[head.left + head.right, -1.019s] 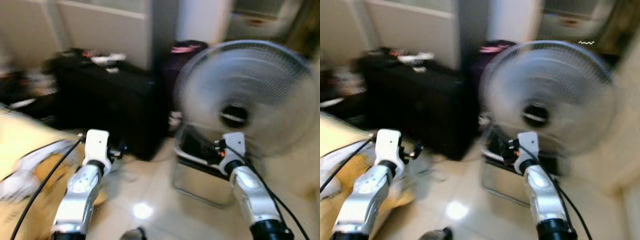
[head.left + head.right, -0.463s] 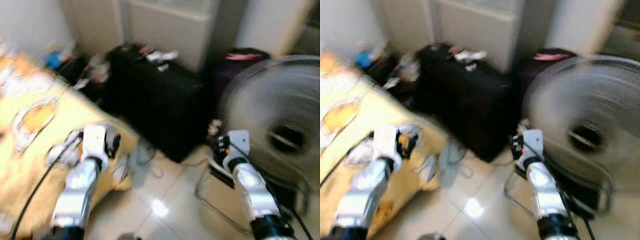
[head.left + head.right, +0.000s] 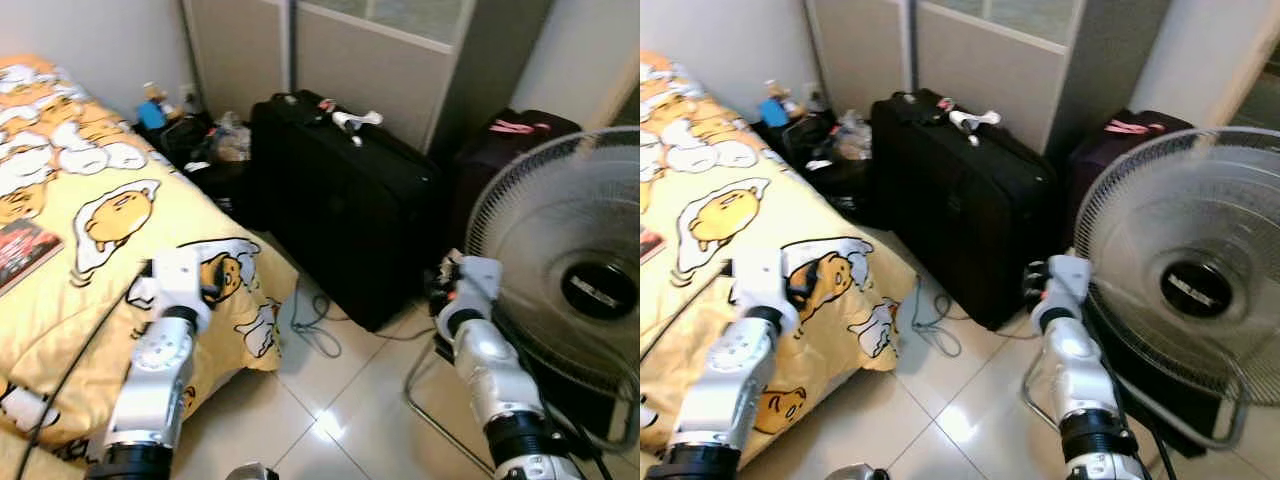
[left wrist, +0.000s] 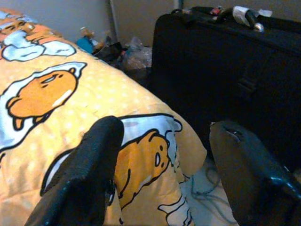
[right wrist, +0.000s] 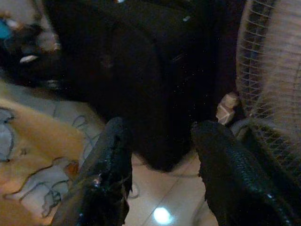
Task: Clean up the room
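Scanning step — my left gripper (image 4: 160,174) wide, empty, over bed (image 3: 60,230) corner; right gripper (image 5: 160,174) wide, empty, facing suitcase (image 3: 340,220); next — choose clutter.

Both arms had silver shells, white wrist blocks and black elbow collars, with a black cable along each. Left claw (image 4: 162,174) and right claw (image 5: 162,176) had thick matte-black fingers.

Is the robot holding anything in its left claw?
No, the left gripper is open, with just the bedspread and black suitcase beyond its fingers.
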